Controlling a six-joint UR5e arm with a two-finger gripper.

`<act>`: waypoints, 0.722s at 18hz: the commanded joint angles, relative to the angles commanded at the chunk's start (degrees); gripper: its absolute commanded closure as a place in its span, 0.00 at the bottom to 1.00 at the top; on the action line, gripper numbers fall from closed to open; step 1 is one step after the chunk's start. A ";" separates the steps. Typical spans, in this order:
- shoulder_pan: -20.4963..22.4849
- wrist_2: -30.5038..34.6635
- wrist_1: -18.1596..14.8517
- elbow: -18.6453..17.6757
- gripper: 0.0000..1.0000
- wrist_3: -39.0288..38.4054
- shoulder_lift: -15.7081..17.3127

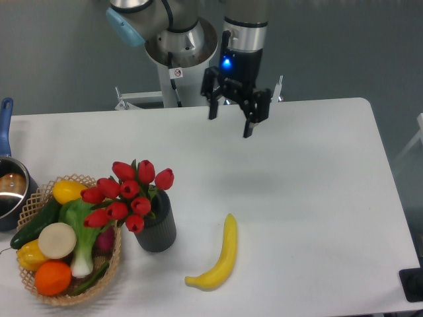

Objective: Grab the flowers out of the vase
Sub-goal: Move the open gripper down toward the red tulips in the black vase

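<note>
Flowers point(129, 191) upright in vase point(157, 228), gripper point(230, 125) spread wide, empty, no legible writing.

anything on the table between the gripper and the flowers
No. In the camera view the stretch of white table from the gripper down to the flowers in the vase is bare; the banana lies off to the side.

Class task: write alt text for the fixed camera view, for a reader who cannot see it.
Red flowers stand in a dark vase on a white table, with the open gripper hanging above and apart. A basket of produce sits left of the vase, a banana right.
</note>
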 joint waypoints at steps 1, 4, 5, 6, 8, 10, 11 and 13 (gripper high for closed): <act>-0.17 -2.02 0.00 -0.09 0.00 -0.36 -0.52; -0.44 -7.99 0.00 -0.35 0.00 -4.12 -2.02; -0.53 -9.40 0.17 -0.26 0.00 -5.18 -2.55; -0.79 -10.03 0.87 -0.26 0.00 -5.19 -2.99; -1.84 -10.47 2.63 -0.26 0.00 -5.19 -4.83; -3.60 -12.31 5.17 -0.26 0.00 -5.19 -7.02; -3.78 -12.32 6.32 -0.35 0.00 -5.02 -7.82; -4.39 -12.32 7.12 -0.18 0.00 -4.76 -8.88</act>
